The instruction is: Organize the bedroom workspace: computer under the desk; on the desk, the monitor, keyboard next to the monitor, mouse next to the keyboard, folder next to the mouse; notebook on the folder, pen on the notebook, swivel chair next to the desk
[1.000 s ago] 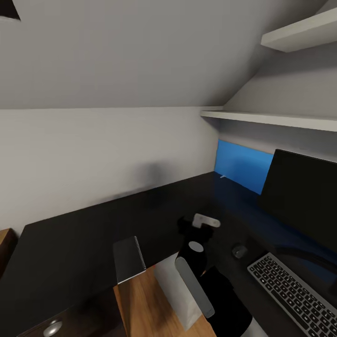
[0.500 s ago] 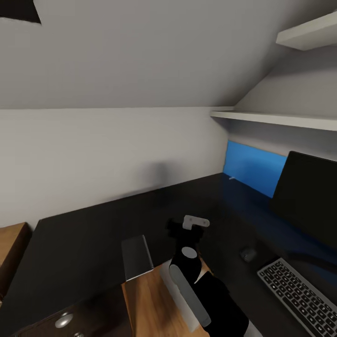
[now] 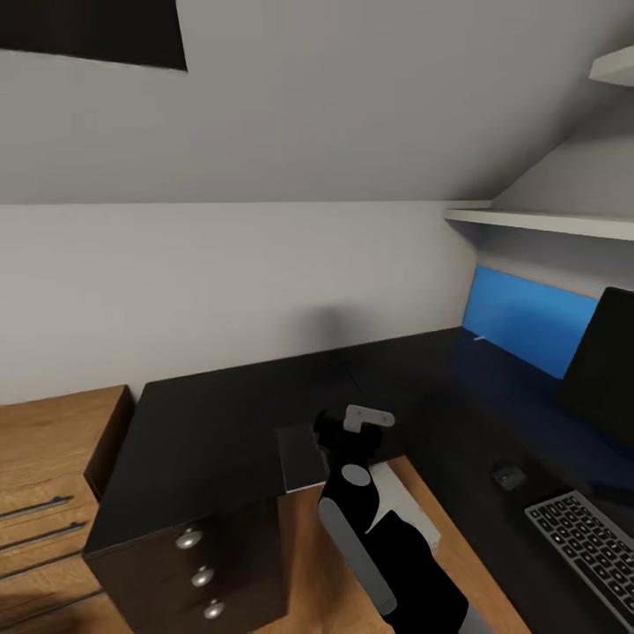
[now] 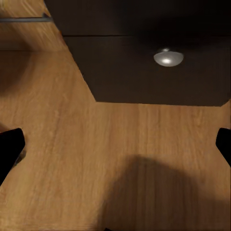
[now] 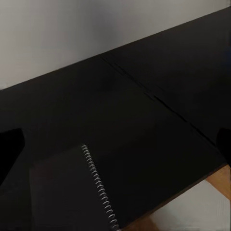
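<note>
Four of the task's things already lie on the black L-shaped tabletop: the monitor stands against the blue back panel, the keyboard lies just in front of it, the mouse sits just beside the keyboard on the side away from the monitor, and the grey notebook rests at the tabletop's front edge, well apart from the mouse. That order fits the row the task asks for, with a bare stretch between mouse and notebook where I judge the folder is meant to go.

From the right wrist, the notebook shows its spiral binding and lies flat near the inner corner of the tabletop. The right tool hangs above and just past the notebook, its dark fingertips at either border of that wrist picture and nothing between them, so it stands wide and empty. It seems poised to come down on the notebook, though lifting it before the folder is laid would be early.

Below the tabletop, the pale computer stands on the wooden floor, under the desk as required. The left wrist looks down at the floor beside the drawer front with its silver knob; the left tool is likewise spread wide, holding nothing. A light wooden dresser stands just beside the drawer end.
</note>
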